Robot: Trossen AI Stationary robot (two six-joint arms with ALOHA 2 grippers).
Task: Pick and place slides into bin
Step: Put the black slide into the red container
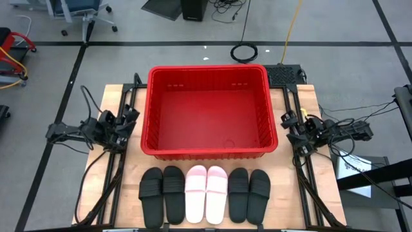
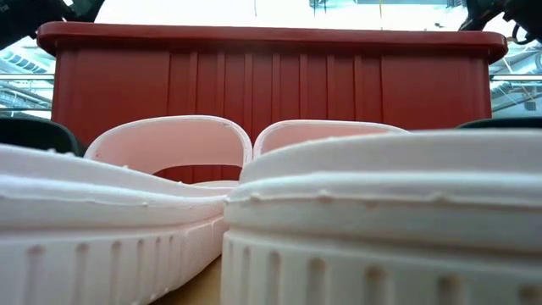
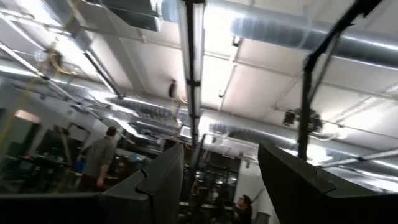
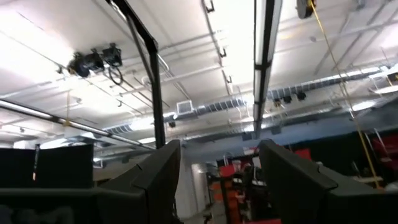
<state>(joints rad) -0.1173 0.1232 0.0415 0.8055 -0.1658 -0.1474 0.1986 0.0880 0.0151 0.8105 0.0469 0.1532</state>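
Grey workshop floor surrounds a pale wooden table where we find the red bin set at the far middle, its long axis running side to side and its floor bare. Along the near edge six slides lie in a tidy row, soles down, each with its long axis running from the near edge toward the bin: a black pair on the left, a pale pink pair in the middle and a black pair on the right. Neighbouring slides lie just beside or touching one another, and a strip of open wood separates the row from the bin's near wall.

We see the left gripper folded at the bin's left wall and the right gripper at its right wall, both well apart from the slides. Each wrist camera points up at ceiling ducts and lights (a person stands far off in the left one), with the left fingers and the right fingers standing apart on nothing.

From table height, we get only the pink soles filling the foreground, their straps arching before the ribbed bin wall; the black slides barely show at the edges.
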